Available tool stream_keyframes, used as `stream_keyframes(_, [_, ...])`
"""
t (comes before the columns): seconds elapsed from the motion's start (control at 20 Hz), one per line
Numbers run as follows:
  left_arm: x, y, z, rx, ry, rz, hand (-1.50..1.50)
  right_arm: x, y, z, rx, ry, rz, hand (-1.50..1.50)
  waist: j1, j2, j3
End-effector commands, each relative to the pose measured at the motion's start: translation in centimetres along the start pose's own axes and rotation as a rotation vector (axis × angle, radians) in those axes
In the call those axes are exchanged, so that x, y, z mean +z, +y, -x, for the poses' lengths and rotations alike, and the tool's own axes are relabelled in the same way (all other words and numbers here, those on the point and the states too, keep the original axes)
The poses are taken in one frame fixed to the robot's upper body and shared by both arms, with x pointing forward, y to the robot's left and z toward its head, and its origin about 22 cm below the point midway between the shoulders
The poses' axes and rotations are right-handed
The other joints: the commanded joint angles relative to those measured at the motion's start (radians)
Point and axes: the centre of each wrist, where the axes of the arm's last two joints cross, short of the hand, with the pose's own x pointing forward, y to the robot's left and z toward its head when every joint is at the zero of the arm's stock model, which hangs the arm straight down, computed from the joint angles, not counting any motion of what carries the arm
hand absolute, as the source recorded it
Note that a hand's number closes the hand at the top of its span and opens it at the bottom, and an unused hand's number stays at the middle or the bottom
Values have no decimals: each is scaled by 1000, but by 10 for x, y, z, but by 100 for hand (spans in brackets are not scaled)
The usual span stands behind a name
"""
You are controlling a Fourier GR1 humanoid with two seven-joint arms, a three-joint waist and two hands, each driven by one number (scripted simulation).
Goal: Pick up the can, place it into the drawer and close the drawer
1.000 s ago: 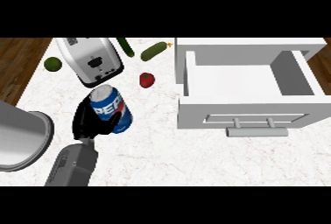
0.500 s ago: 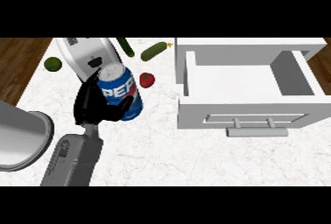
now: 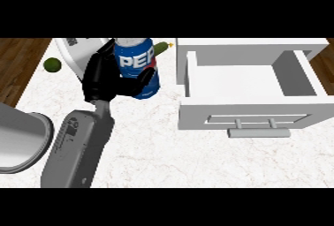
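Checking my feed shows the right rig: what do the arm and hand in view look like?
One arm shows: a smooth grey forearm, rounded and broad, narrowing to a slim grey wrist. The left hand is black all over. No cables or sleeves show; the right hand is out of view.

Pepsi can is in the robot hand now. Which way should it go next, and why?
Probably a short move to the right. The left robot hand is curled round the Pepsi can, held to the left of the open white drawer, so the can likely needs to get above the drawer before being lowered in.
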Motion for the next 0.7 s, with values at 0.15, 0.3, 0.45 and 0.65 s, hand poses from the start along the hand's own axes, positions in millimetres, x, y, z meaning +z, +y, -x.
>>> stream_keyframes(0.15, [-20, -32, -41, -28, -12, 30, 150, -7, -7, -6, -3, -7, 3, -150, 1, -1, 0])
stream_keyframes(0.3, [-21, -64, -32, -29, -8, 20, 150, 1, 5, -6, -5, 6, 5, -150, -5, 0, 0])
stream_keyframes(0.45, [-46, -80, -37, -23, -28, 18, 150, -8, 6, 8, -22, 1, -1, -150, -14, 4, 0])
stream_keyframes(0.65, [-45, -106, -41, -42, 6, 16, 150, -10, 8, 6, -11, 4, -17, -150, -12, 2, 0])
